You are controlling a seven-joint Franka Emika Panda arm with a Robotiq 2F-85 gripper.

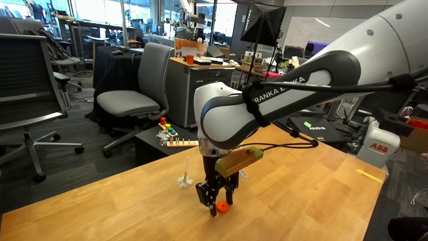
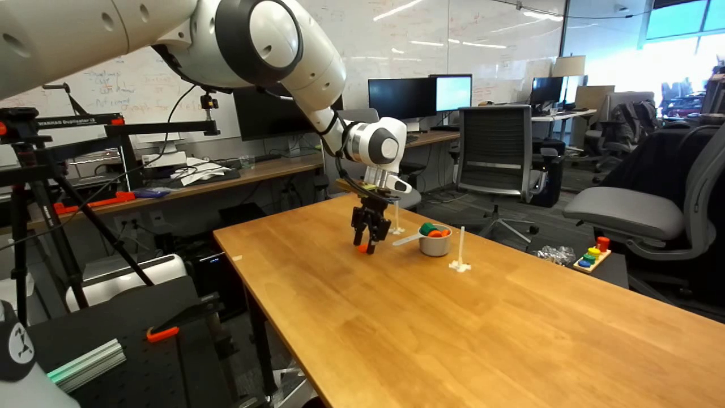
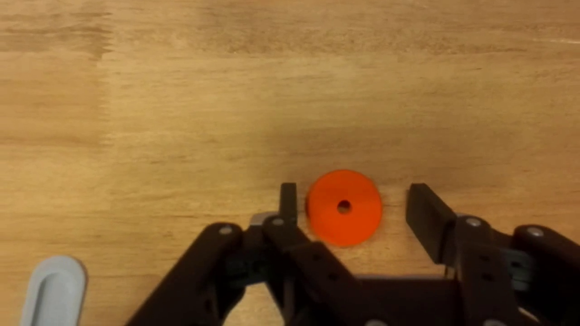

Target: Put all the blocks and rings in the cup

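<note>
An orange ring (image 3: 344,185) with a small centre hole lies flat on the table. My gripper (image 3: 351,199) stands open around it, one finger on each side. Bare wood shows between the ring and both fingers, with the wider gap on the right in the wrist view. In both exterior views the fingertips are down close to the tabletop at the ring (image 1: 223,208). The grey cup (image 2: 435,246) stands beside the gripper, holding a green block (image 2: 427,228) and orange pieces (image 2: 435,233). Its pale handle (image 3: 68,280) points towards the gripper; in an exterior view, the arm hides the cup's body.
Two thin upright sticks stand on the wooden table: one stick (image 2: 461,249) is close beside the cup, the other stick (image 2: 396,220) behind the gripper. Off the table, a black side stand holds a coloured peg toy (image 2: 592,258). A yellow strip (image 1: 368,175) lies near a table edge.
</note>
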